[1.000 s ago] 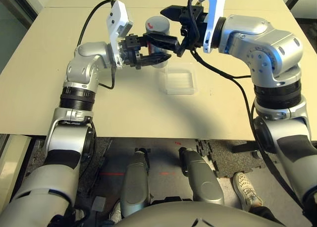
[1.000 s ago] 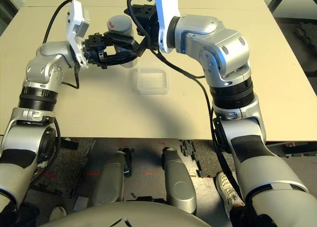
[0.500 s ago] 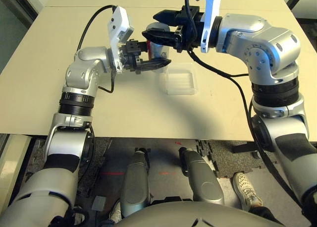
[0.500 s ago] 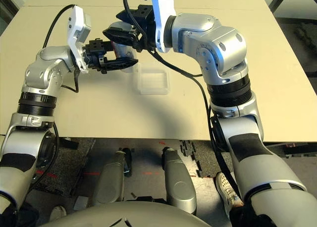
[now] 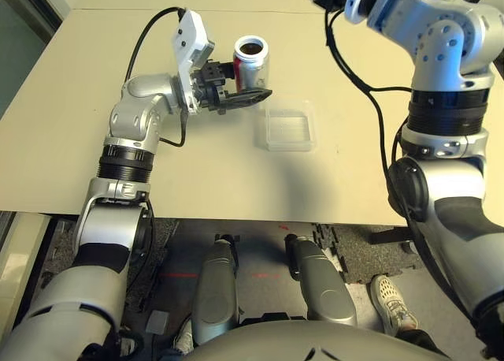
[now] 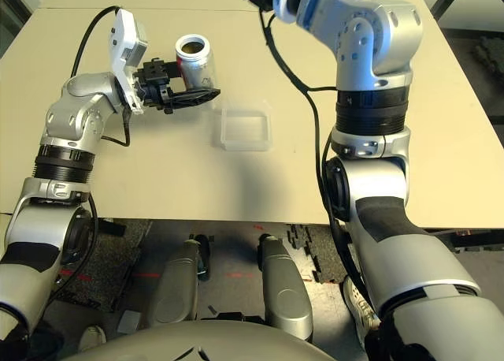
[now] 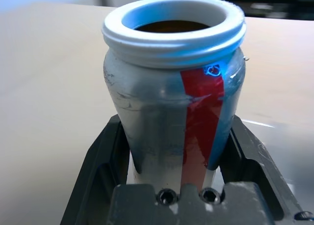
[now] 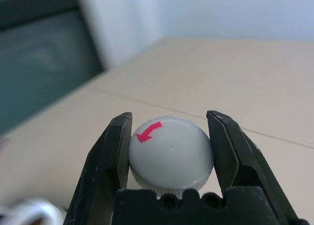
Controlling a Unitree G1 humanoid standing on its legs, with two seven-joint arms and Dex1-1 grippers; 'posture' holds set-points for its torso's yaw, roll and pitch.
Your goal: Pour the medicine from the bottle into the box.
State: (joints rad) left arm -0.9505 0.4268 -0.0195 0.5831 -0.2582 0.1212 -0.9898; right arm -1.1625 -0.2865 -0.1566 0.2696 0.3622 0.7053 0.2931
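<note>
beige surface (image 5: 157, 172): you have one bottle (image 5: 251, 61), silvery with a red stripe and white rim, uncapped and upright, clenched in your left claw (image 5: 240, 93); one clear box (image 5: 288, 128) just beside; your right claw (image 8: 169, 151) grasps one grey cap (image 8: 170, 156).

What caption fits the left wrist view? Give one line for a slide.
Left pincer shut on the open silvery-grey cylindrical bottle with red-marked label and white rim, upright above the beige table.
</note>
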